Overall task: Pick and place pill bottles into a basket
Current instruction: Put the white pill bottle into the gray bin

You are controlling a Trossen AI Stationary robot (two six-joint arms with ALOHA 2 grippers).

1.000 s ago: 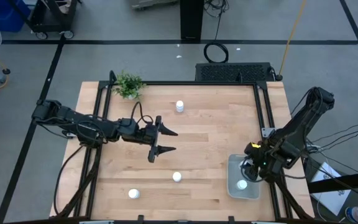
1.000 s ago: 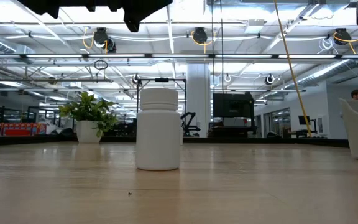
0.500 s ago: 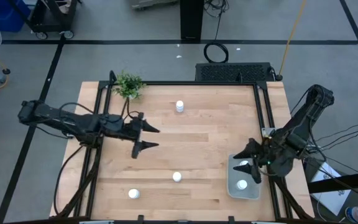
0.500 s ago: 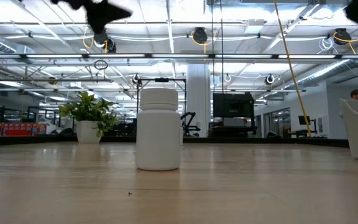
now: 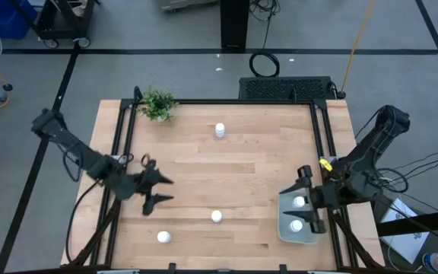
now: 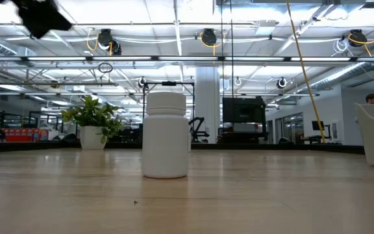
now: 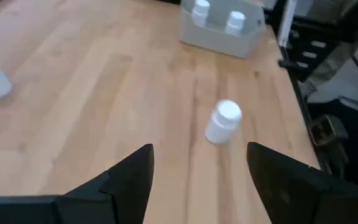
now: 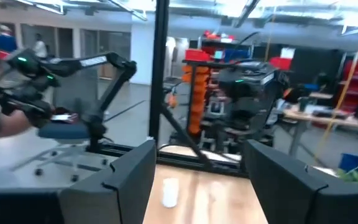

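Basket [image 5: 296, 230] of smooth pale plastic, rounded corners, at table's [image 5: 257, 171] front right corner, holding two white cylindrical bottles [image 5: 298, 202]. Three more upright on bare wood planks: one near back edge [image 5: 220, 130], two near front edge [image 5: 216, 216]. Left gripper [image 5: 160, 189] spread wide, empty, near left edge. Right gripper [image 5: 305, 199] spread wide, empty, above basket.

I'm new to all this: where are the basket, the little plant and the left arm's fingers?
basket [image 5: 283, 228]: high view, its left wall.
plant [image 5: 157, 104]: high view, its leaves.
left gripper [image 5: 160, 189]: high view, midway between its open fingers.
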